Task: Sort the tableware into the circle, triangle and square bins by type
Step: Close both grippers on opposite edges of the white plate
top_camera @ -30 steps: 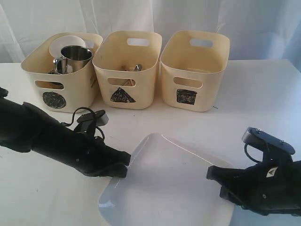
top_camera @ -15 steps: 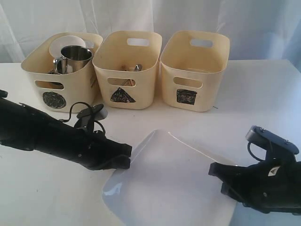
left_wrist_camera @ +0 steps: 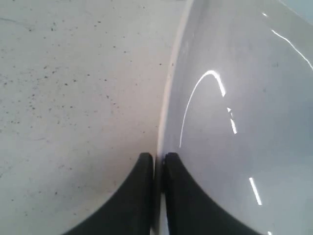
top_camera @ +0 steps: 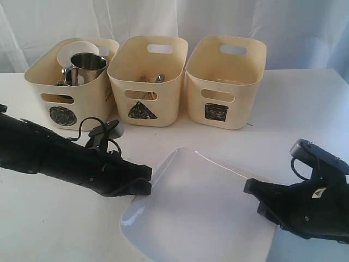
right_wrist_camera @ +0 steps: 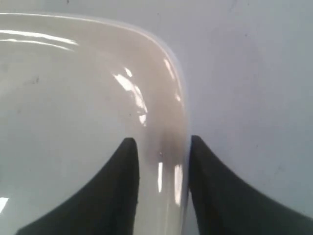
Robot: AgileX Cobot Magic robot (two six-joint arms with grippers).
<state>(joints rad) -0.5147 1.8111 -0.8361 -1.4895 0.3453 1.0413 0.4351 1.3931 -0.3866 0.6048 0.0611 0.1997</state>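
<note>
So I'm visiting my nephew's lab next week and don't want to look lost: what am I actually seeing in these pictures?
It is a robot with two black arms, each ending in a two-fingered gripper. The wide picture comes from a camera standing off the arms. The two close-ups come from cameras on the wrists.

On the white table stand a circle bin, a triangle bin and a square bin, all cream. The circle bin holds a steel mug, and some cutlery shows in the triangle bin.

In front is a large white plate. The left gripper is pinched shut on one edge of it. The right gripper has its fingers on either side of the opposite rim. Whether it is pressing on it, I cannot tell.
</note>
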